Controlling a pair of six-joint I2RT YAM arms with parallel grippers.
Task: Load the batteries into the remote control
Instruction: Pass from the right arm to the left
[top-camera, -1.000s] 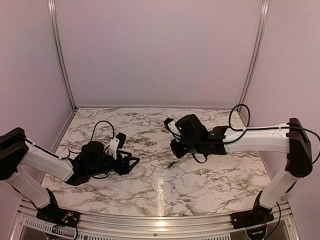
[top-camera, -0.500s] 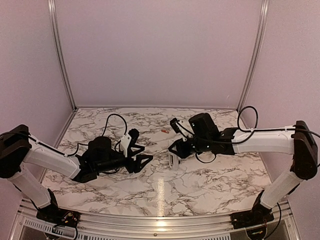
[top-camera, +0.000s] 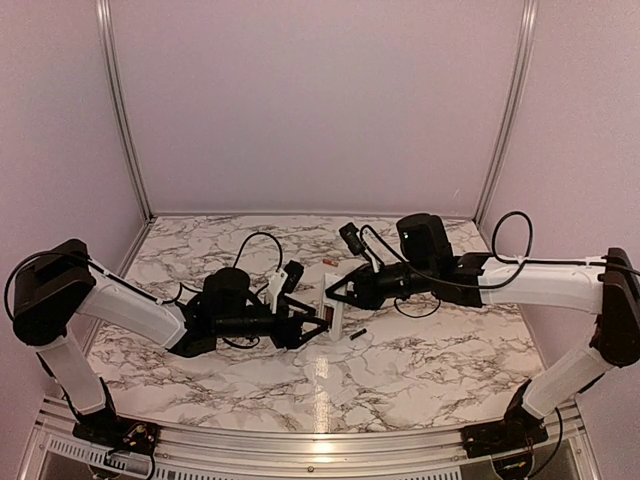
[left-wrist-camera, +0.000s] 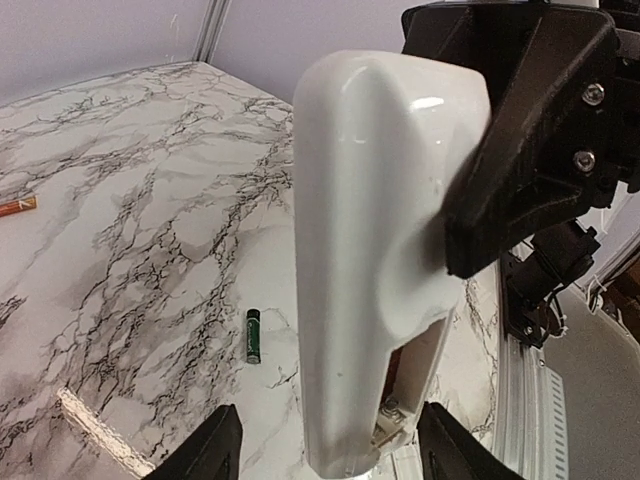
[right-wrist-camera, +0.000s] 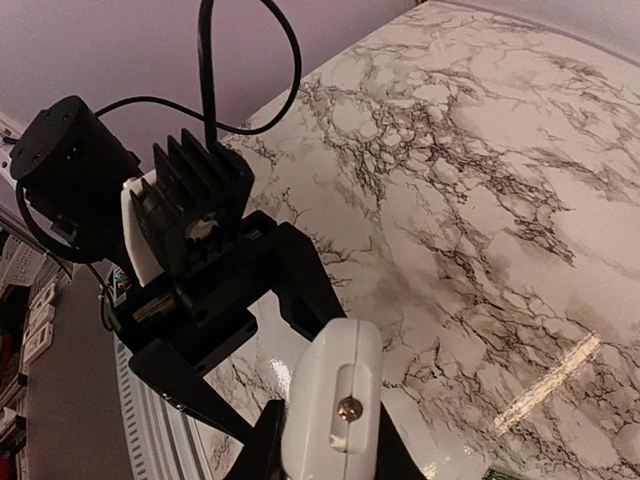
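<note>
Nearest the arm bases, the left gripper (left-wrist-camera: 332, 440) stands with its jaws wide. One black finger sits on each side of the lower end of the remote control (left-wrist-camera: 370, 230), and a gap shows on at least one side. Between them the remote stands on end over the table (left-wrist-camera: 120, 150), a smooth, glossy white slab with rounded corners. Low on its edge an open recess shows a brownish inside and what looks like a metal contact. Just beyond, the right gripper (top-camera: 338, 300) is clamped narrow on the remote's upper part, its angular matte black fingers pressed against the shell. This looks like a handover, or a brace for loading. The left jaws should close squarely on the flat faces, clear of the recess. The right should let go only once that hold is firm, since the polished plastic may slip. Farther out, on the veined marble-patterned top, lies a slim dark battery (left-wrist-camera: 253, 335); well beyond it lies a red battery (top-camera: 329, 262).
</note>
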